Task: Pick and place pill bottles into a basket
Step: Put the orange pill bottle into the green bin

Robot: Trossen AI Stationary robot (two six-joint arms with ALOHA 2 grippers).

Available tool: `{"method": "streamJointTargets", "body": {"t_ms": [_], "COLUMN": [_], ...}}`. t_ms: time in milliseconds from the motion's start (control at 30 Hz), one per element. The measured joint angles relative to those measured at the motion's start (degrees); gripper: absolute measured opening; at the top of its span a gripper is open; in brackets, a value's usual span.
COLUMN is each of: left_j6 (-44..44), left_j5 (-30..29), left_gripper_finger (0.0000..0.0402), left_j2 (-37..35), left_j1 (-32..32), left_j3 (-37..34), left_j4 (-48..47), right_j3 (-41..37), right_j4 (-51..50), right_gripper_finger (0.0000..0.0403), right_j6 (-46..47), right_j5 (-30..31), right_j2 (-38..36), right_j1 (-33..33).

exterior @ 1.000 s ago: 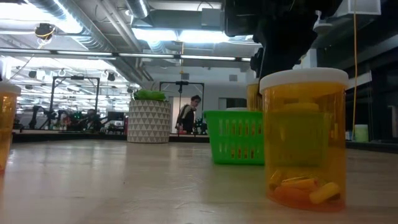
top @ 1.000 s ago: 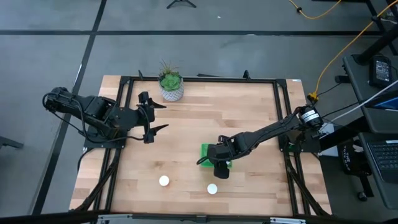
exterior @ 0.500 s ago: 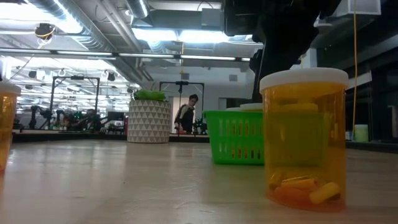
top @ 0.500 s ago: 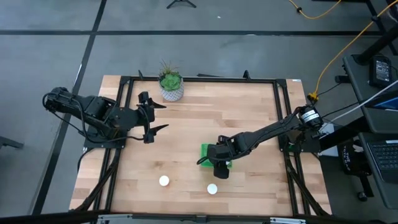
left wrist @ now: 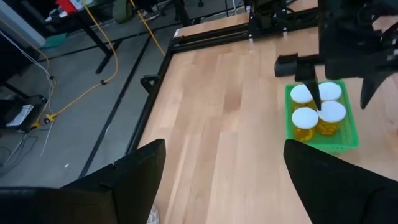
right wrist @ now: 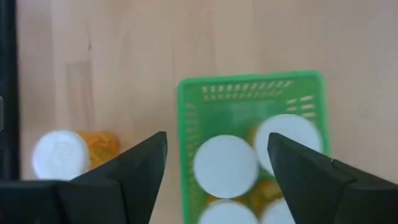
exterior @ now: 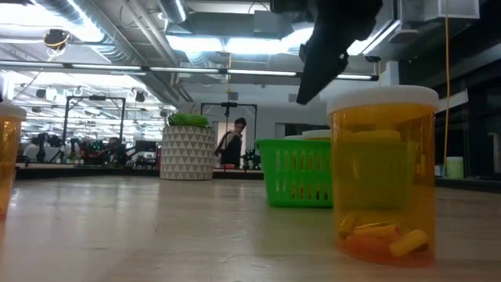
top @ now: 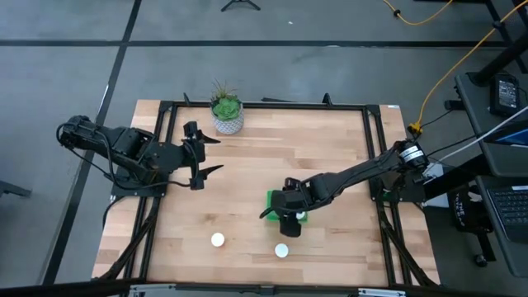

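Note:
The green basket (top: 271,200) stands at the table's middle, toward the near side, and holds several orange pill bottles with white caps (right wrist: 226,165). My right gripper (top: 289,223) hangs open and empty above the basket; its fingers (right wrist: 134,165) stand apart over the basket's rim (right wrist: 249,81). Two more bottles stand upright on the table near the front edge (top: 217,240), (top: 281,250); one shows close up in the low view (exterior: 383,172). My left gripper (top: 213,155) waits open at the table's left side, above the wood.
A white-potted green plant (top: 226,111) stands at the far edge. A black frame (top: 264,105) runs around the table. Bare wood lies between the left arm and the basket. A person (exterior: 229,143) stands in the room beyond the table.
My right gripper has lowered a bottle into the green basket and let it go. It has then risen clear of the basket and shifted slightly toward the table's left edge. The bottle stays upright in the basket among the others.

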Motion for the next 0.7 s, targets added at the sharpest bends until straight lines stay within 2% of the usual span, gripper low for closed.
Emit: {"method": "streamJointTargets", "body": {"t_ms": [100,233,367,500,700], "left_j6": [2.2,3.3,0.6,-4.5,-6.8], "left_j5": [-0.6,-0.4,2.9,7.4,13.2], "left_gripper_finger": [0.0322,0.0322,0.0322,0.0322,0.0322], "left_j2": [0.0,0.0,0.7,2.5,6.9], "left_j1": [0.0,0.0,-0.1,-1.4,-5.6], "left_j3": [0.0,0.0,0.0,0.0,-0.1], "left_j4": [-0.3,-3.5,-9.6,-15.8,-18.3], "right_j3": [2.9,8.1,14.4,22.6,31.7], "right_j4": [-3.3,-7.4,-8.9,-8.9,-13.8], "right_gripper_finger": [0.0281,0.0275,0.0269,0.0267,0.0267], "right_j6": [-4.5,-11.3,-15.2,-15.1,-18.1], "right_j5": [3.5,11.2,22.6,33.7,33.4], "right_j2": [0.0,0.0,0.0,0.1,-2.8], "right_j1": [0.0,0.0,-0.2,-1.5,-3.4]}}
